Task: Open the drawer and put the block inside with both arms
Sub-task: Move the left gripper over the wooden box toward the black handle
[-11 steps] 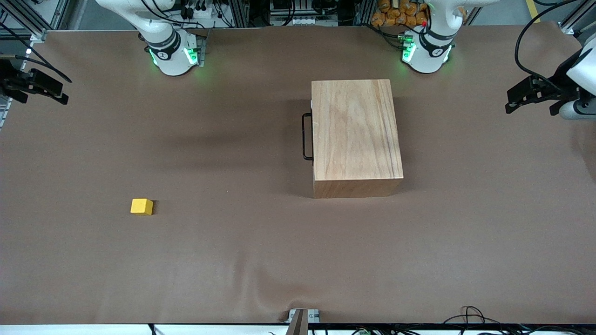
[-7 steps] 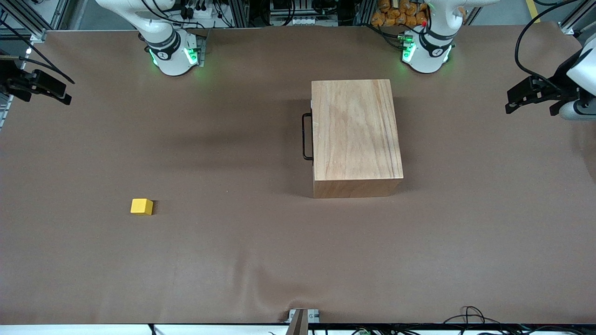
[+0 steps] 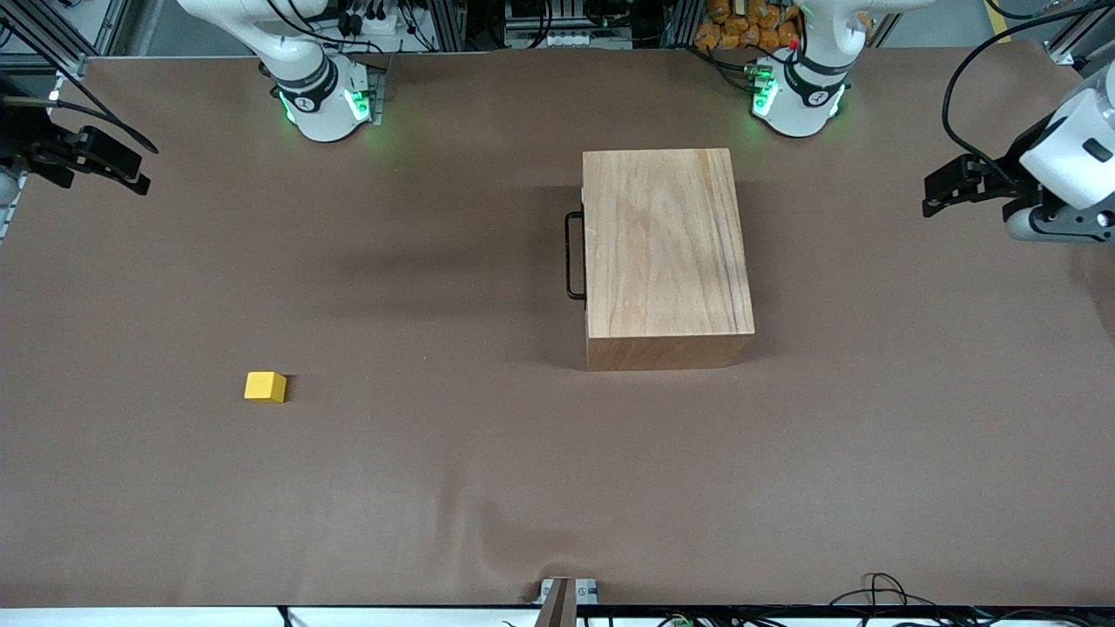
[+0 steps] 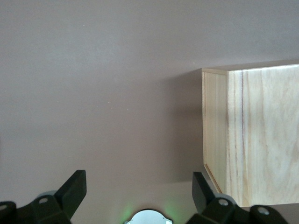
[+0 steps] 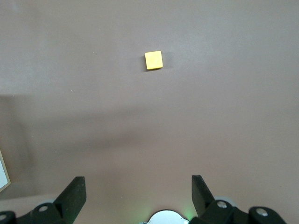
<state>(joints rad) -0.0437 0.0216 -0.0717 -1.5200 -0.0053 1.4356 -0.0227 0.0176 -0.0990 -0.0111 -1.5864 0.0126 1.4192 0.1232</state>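
The wooden box (image 3: pixel 666 252) stands on the table in front of the left arm's base. Its drawer is shut, and the black wire handle (image 3: pixel 571 255) faces the right arm's end of the table. The yellow block (image 3: pixel 265 387) lies on the table toward the right arm's end, nearer to the front camera than the box. My left gripper (image 3: pixel 939 193) is open and empty, up in the air over the table's edge at the left arm's end. Its wrist view shows it open (image 4: pixel 138 186) beside a corner of the box (image 4: pixel 252 140). My right gripper (image 3: pixel 131 170) is open and empty over the table's edge at the right arm's end. Its wrist view shows it open (image 5: pixel 138 186) with the block (image 5: pixel 153 60) on the table.
The brown table cover (image 3: pixel 435 488) has a few wrinkles near its front edge. Cables (image 3: pixel 880 588) lie at the front edge toward the left arm's end. Both green-lit arm bases (image 3: pixel 327 100) stand along the back edge.
Both grippers have moved a little inward over the table ends. The left wrist has turned and come closer to the box. The box and block have not moved.
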